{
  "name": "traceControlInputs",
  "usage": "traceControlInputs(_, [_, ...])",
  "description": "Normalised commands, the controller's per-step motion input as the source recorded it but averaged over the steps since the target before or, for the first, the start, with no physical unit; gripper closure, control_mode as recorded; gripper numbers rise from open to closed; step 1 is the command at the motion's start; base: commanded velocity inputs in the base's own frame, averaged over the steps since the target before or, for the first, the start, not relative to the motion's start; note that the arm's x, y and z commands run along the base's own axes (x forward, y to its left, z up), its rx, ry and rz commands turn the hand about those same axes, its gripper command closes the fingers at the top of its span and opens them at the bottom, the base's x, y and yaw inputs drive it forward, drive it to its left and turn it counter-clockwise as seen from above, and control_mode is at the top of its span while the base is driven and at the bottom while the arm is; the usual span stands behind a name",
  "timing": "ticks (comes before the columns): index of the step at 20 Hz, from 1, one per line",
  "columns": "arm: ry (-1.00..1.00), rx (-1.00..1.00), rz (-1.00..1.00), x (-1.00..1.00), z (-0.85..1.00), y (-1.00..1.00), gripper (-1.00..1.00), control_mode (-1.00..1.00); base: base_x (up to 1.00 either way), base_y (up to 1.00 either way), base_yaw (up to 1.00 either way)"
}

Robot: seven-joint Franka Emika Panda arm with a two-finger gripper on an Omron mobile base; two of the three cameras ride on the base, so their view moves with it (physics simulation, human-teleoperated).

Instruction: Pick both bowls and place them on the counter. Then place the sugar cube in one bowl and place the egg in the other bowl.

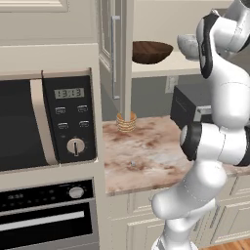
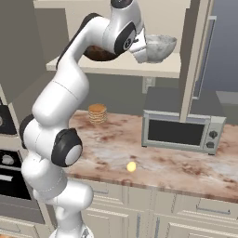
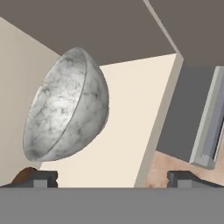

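The pale grey mottled bowl (image 2: 159,46) stands on the cream shelf (image 2: 153,69), and its edge shows past my arm (image 1: 185,44). My gripper (image 2: 141,52) is up at the shelf right beside it, open, with nothing between the fingers. In the hand view the grey bowl (image 3: 65,109) looms just ahead and left of the gripper (image 3: 112,179). The dark brown wooden bowl (image 1: 151,51) sits further left on the same shelf, partly behind my arm (image 2: 98,55). On the marbled counter (image 1: 146,146) lie the egg (image 2: 131,166) and the tiny sugar cube (image 1: 133,163).
A stack of pancakes stands at the back of the counter. A toaster oven (image 2: 181,131) sits on the right under the shelf. An open cabinet door (image 1: 117,53) hangs left of the shelf. Microwave (image 1: 46,122) and oven fill the left.
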Motion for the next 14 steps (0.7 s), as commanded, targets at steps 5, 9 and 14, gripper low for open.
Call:
traceControlInputs(5, [0.0,0.0,0.0,0.21,-0.12,-0.12,-1.0,-1.0,0.0,0.0,0.0])
traceControlInputs(9, [0.0,0.0,0.0,0.21,-0.17,-0.16,-1.0,-1.0,0.0,0.0,0.0])
traceControlInputs(14, [0.0,0.0,0.0,0.31,-0.07,-0.09,-1.0,-1.0,0.0,0.0,0.0])
